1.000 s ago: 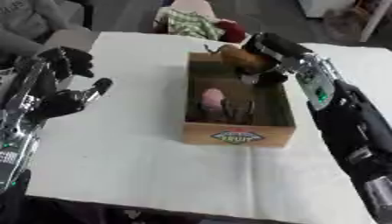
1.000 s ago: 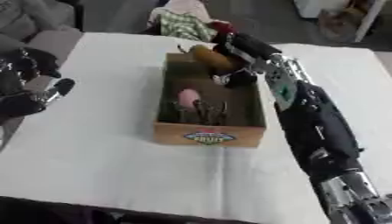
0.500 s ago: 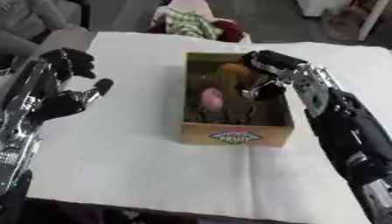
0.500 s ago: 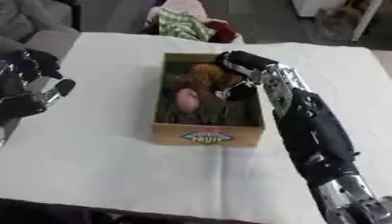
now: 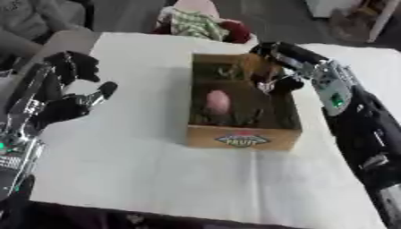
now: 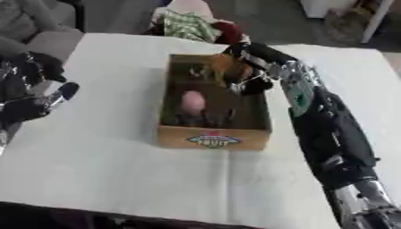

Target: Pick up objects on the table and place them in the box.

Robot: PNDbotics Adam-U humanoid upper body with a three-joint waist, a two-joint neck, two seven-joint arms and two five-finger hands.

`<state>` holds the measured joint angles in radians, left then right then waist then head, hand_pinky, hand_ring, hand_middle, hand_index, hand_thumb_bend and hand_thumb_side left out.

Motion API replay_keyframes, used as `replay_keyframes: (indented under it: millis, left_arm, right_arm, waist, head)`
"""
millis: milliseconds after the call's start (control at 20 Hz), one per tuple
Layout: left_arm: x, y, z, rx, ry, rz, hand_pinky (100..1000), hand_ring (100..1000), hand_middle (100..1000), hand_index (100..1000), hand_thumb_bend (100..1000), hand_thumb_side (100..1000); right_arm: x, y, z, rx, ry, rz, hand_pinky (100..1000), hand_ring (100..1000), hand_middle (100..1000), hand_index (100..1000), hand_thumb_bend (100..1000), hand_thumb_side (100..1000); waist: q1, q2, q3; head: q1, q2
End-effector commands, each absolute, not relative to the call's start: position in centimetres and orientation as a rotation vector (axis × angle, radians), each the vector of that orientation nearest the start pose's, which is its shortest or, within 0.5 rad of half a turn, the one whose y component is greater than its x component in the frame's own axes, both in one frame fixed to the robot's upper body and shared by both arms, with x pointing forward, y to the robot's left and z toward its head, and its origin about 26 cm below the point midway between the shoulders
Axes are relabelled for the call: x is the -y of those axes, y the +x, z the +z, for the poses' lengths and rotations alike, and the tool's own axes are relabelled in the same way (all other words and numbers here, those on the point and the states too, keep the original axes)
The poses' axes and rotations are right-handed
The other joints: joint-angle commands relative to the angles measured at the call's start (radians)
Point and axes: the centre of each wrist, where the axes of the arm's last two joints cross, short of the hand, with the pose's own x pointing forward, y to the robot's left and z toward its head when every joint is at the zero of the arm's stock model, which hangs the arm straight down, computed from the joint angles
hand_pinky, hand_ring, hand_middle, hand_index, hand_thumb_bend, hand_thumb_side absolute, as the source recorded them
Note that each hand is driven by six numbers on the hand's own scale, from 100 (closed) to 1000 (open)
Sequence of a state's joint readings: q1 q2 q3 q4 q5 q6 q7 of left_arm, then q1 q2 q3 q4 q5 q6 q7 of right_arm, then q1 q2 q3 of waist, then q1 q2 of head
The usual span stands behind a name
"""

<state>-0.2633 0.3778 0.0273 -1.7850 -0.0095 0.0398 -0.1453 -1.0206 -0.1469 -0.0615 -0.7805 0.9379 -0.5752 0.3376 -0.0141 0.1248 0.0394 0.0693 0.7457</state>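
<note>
A cardboard box [image 5: 244, 136] stands near the middle of the white surface [image 5: 141, 165], its near wall bearing a diamond-shaped printed label [image 5: 241, 140]. Inside it a pink rounded object [image 5: 217, 101] lies toward the left of the middle, and some dark thin items [image 6: 205, 118] rest along the near end; what they are cannot be made out. The right hand [image 5: 275, 67] reaches in from the right and hangs over the far right part of the box, its fingers [image 5: 283, 84] curled around a brownish-orange object [image 6: 223, 68], which sits at the height of the box's far rim, above the far end of the interior rather than lying on the bottom. The black forearm [image 6: 325, 120] with its silver and green section runs back along the right edge of the box toward the lower right corner of the view. The left hand [image 5: 59, 96] shows at the left side, raised above the surface well apart from the box, its fingers relaxed and spread and holding nothing. Beyond the far edge of the surface lies a heap of cloth [image 5: 197, 24], checked green and white with a red piece beside it, touching none of the task's things.
</note>
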Motion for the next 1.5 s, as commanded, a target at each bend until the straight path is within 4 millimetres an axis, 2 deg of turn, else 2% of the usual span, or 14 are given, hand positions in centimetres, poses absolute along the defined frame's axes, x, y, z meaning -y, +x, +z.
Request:
replay_keyframes:
  millis: [50, 250, 450, 650, 700, 950, 1150, 1300, 1500]
  left_arm:
    - [-29.9, 32.3, 15.6, 1.966, 0.197, -0.511, 696, 554, 536, 650, 543, 183]
    - [-29.9, 32.3, 15.5, 1.965, 0.195, -0.51, 697, 554, 536, 650, 542, 184]
    - [-29.8, 32.3, 15.5, 1.967, 0.192, -0.51, 697, 554, 536, 650, 540, 185]
    - [-29.8, 32.3, 15.6, 1.969, 0.189, -0.513, 697, 554, 536, 650, 539, 186]
    - [-29.7, 32.3, 15.6, 1.97, 0.187, -0.514, 698, 554, 536, 651, 538, 187]
    - [-29.7, 32.4, 15.7, 1.972, 0.186, -0.518, 698, 554, 536, 651, 537, 187]
    - [-29.7, 32.4, 15.7, 1.972, 0.184, -0.52, 699, 554, 535, 651, 534, 187]
    - [-29.8, 32.4, 15.6, 1.969, 0.184, -0.521, 699, 554, 536, 652, 533, 188]
    - [-29.9, 32.3, 15.5, 1.963, 0.186, -0.523, 701, 555, 536, 652, 531, 191]
  right_arm:
    - [19.5, 49.7, 19.3, 1.935, -0.513, 1.532, 716, 802, 851, 894, 100, 196]
    - [19.3, 49.8, 19.3, 1.911, -0.501, 1.586, 745, 825, 856, 903, 100, 219]
    - [18.7, 49.9, 18.2, 1.815, -0.49, 1.679, 799, 873, 878, 923, 100, 260]
    - [18.1, 49.9, 16.5, 1.673, -0.477, 1.775, 854, 917, 912, 948, 116, 368]
    - [17.9, 49.9, 16.1, 1.647, -0.468, 1.795, 865, 925, 919, 952, 126, 418]
    - [17.2, 49.9, 15.6, 1.57, -0.475, 1.923, 904, 947, 938, 963, 186, 519]
    - [17.2, 49.9, 16.0, 1.611, -0.507, 1.938, 904, 945, 936, 962, 165, 485]
    - [17.7, 49.9, 16.7, 1.666, -0.522, 1.906, 901, 941, 929, 958, 145, 415]
    - [18.8, 50.0, 18.3, 1.721, -0.543, 1.879, 905, 941, 929, 957, 196, 333]
  waist:
    - [0.003, -0.018, -0.002]
    - [0.003, -0.019, -0.003]
    - [0.003, -0.016, 0.003]
    - [0.002, -0.011, 0.014]
    - [0.002, -0.01, 0.016]
    - [0.0, -0.009, 0.018]
    - [-0.002, -0.009, 0.014]
    - [-0.003, -0.01, 0.011]
    - [-0.005, -0.013, 0.009]
  head:
    - [0.003, -0.005]
    - [0.003, -0.005]
    - [0.001, -0.006]
    - [-0.001, -0.009]
    - [-0.001, -0.009]
    - [0.0, -0.011]
    - [0.003, -0.012]
    - [0.003, -0.012]
    - [0.008, -0.01]
